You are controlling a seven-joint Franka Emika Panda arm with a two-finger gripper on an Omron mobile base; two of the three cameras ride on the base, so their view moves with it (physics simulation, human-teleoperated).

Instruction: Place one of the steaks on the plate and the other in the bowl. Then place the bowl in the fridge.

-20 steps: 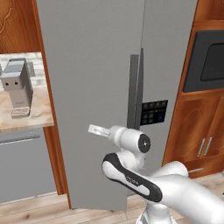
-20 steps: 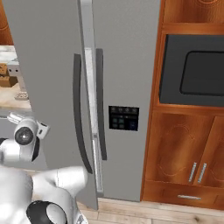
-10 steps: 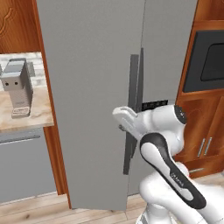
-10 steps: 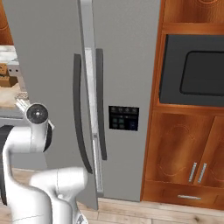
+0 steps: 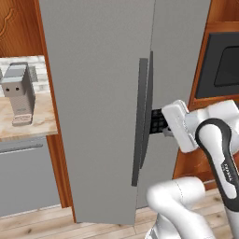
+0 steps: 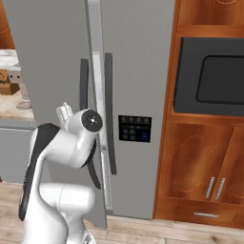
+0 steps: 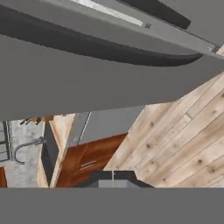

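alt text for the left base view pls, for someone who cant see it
A white robot arm reaches its gripper to the dark vertical handles of a tall grey fridge. A grey appliance stands on a counter to the left.

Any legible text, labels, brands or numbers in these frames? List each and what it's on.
None can be read.
Lettering on the arm's dark forearm band: too small and blurred to read.
Fridge dispenser panel: small button marks, too small to read.
Coffee machine on the counter: no readable label.
Built-in oven: no visible text.
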